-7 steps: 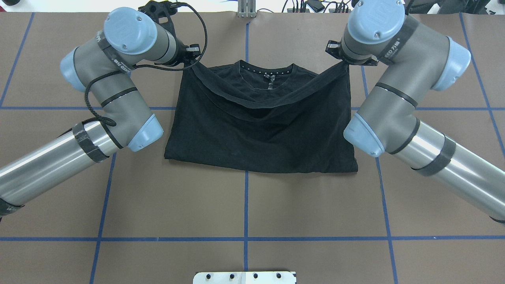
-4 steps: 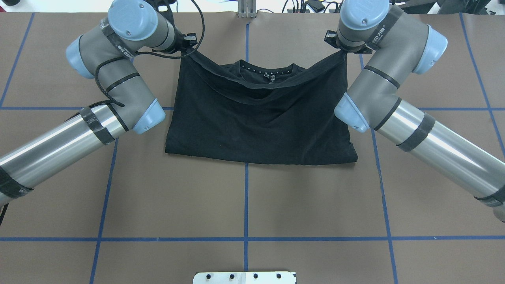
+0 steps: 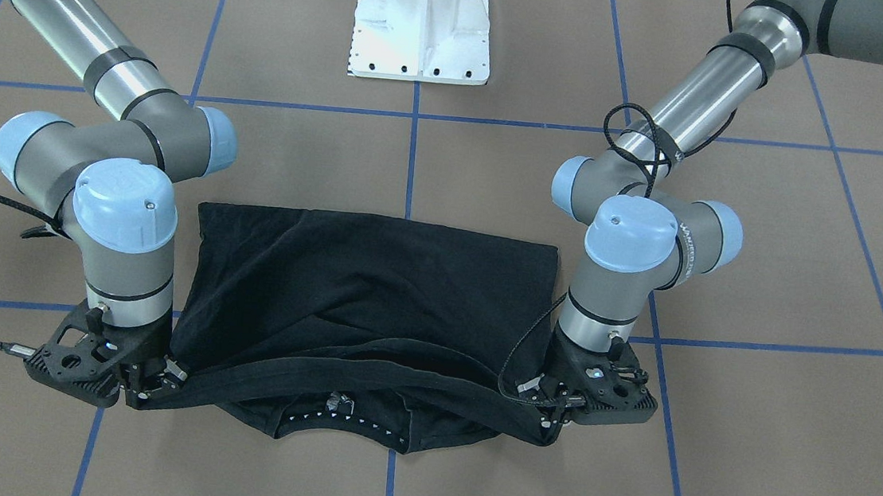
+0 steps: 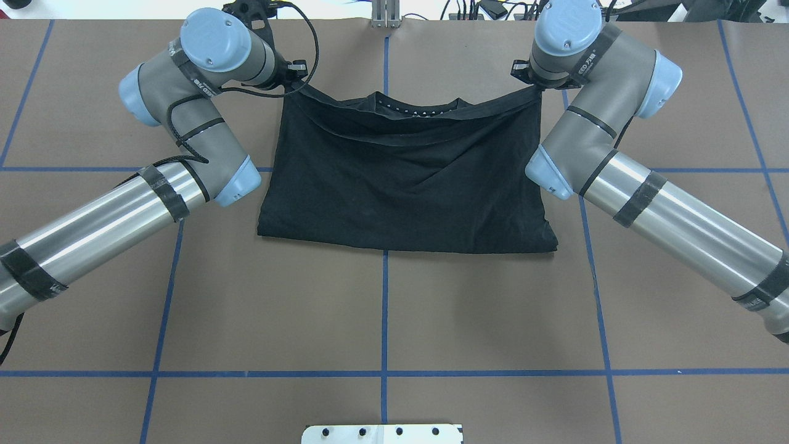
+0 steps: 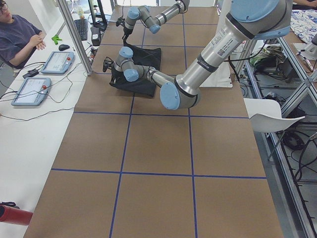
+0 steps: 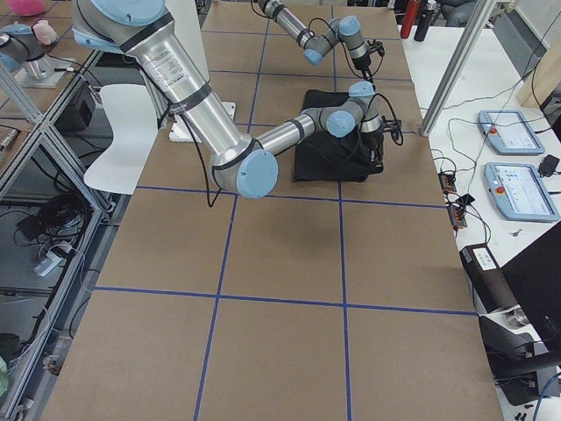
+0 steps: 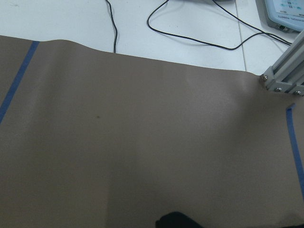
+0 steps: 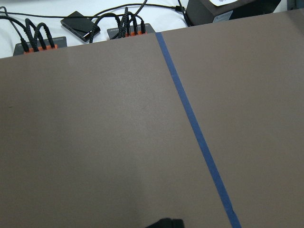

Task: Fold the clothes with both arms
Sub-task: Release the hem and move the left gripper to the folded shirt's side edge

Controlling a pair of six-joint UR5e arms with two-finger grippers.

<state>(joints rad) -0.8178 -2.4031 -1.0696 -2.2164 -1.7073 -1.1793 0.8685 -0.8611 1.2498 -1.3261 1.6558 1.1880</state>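
The black T-shirt (image 4: 407, 179) lies doubled over on the brown table, plain side up, with its collar (image 4: 416, 106) at the far edge. Both arms hold the shirt's hem, which sags in a band just over the collar. My left gripper (image 4: 297, 75) is shut on the hem's corner at the shirt's far left. My right gripper (image 4: 531, 83) is shut on the opposite corner. In the front-facing view the T-shirt (image 3: 374, 290) shows between the left gripper (image 3: 548, 405) and the right gripper (image 3: 158, 383). Both wrist views show table, cables and equipment beyond its edge, and a dark sliver at the bottom.
The white pedestal base (image 3: 421, 22) stands at the robot's side of the table. Cables and boxes (image 4: 487, 9) lie beyond the far edge, beside an aluminium post (image 4: 385, 12). A person (image 5: 17, 34) sits at a side desk with tablets (image 5: 57, 62).
Both grippers have carried the hem farther from the robot, until it overlaps the collar. The shirt's near folded edge has slid slightly toward the far side.
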